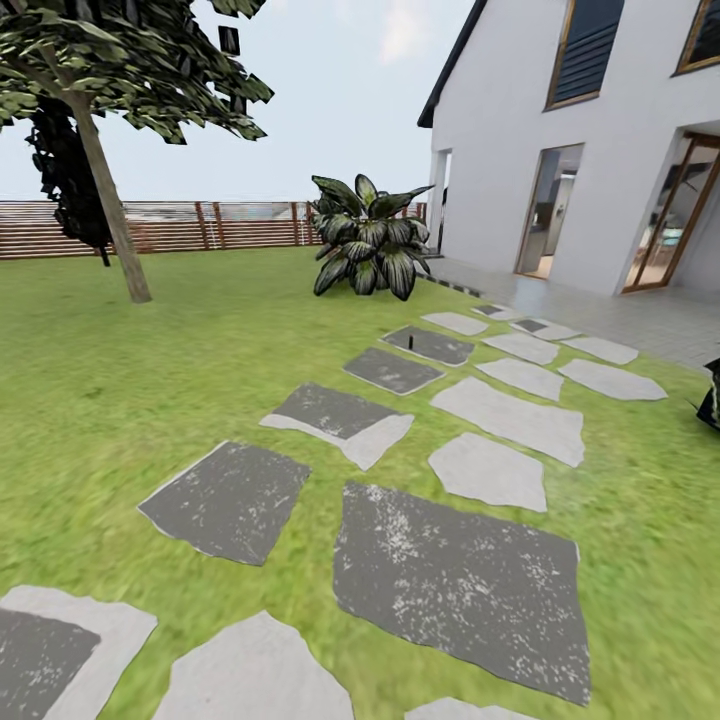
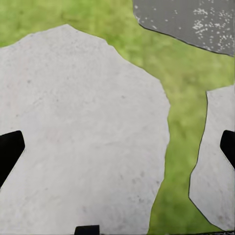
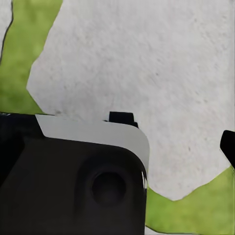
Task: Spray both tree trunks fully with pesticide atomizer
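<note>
We are out on the green lawn [image 1: 120,400] of the garden, with pale and dark grey stepping stones [image 1: 460,580] leading across the grass towards a white house [image 1: 600,170].

A tiny dark upright shape [image 1: 410,349] stands on one of the far dark grey stones, about the middle of the head view. It may be the pesticide atomizer, but it is too small for us to make out a red top or a label. Just beyond it, near the corner of the house, grows a low broad-leaved plant [image 1: 370,240] with dark, striped leaves. Well to the left of that stands a tree [image 1: 110,60] with a bare grey-brown trunk [image 1: 112,215] that leans a little and a dark leafy canopy. Behind it a brown slatted fence [image 1: 210,225] closes the lawn.

The left pincer [image 2: 117,149] hangs over a pale stone [image 2: 83,132]. Its black fingertips [image 2: 10,152] are spread wide, at opposite edges of the left wrist view, with nothing between them.

In the right wrist view we see one black fingertip [image 3: 228,146] of the right pincer [image 3: 122,147] over another pale stone [image 3: 156,73]. A dark and white part of the robot's body [image 3: 73,181] covers the other side, so we cannot tell whether this pincer is spread or pressed together.
</note>
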You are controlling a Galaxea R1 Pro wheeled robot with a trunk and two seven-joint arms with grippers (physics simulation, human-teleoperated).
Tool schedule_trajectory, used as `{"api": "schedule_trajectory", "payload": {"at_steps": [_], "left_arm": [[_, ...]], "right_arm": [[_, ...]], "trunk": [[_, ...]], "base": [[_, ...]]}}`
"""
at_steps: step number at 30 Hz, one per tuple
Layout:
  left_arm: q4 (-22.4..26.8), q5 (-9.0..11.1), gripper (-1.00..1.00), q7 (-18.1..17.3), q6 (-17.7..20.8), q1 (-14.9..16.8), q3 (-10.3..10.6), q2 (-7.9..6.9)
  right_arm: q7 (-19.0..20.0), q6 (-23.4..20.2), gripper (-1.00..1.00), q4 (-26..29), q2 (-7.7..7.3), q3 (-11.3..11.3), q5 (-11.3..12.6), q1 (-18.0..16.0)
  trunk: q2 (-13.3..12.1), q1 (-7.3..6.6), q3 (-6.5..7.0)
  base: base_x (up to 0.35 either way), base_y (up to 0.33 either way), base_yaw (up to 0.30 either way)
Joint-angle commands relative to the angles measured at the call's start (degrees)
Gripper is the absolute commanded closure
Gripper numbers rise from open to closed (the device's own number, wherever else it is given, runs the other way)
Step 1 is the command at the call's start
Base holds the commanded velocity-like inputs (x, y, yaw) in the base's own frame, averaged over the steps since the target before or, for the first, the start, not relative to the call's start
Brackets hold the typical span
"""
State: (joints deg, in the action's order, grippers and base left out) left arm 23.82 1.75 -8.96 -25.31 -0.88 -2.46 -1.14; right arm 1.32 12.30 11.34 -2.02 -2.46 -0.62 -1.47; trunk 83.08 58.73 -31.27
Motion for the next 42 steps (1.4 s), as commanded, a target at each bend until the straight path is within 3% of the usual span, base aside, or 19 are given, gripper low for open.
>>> {"api": "schedule_trajectory", "payload": {"at_steps": [1,42], "left_arm": [[0.13,0.00,-1.00,0.00,0.00,0.00,0.00,0.00],[0.43,-0.07,-1.00,0.00,0.09,0.00,0.00,0.00]], "right_arm": [[0.00,0.00,-1.00,0.00,0.00,0.00,0.00,0.01],[0.00,0.00,-1.00,0.00,0.00,0.00,-0.04,0.00]], "trunk": [[0.00,0.00,0.00],[0.00,0.00,0.00]], "base": [[0.344,0.000,0.000],[0.345,0.000,0.000]]}}
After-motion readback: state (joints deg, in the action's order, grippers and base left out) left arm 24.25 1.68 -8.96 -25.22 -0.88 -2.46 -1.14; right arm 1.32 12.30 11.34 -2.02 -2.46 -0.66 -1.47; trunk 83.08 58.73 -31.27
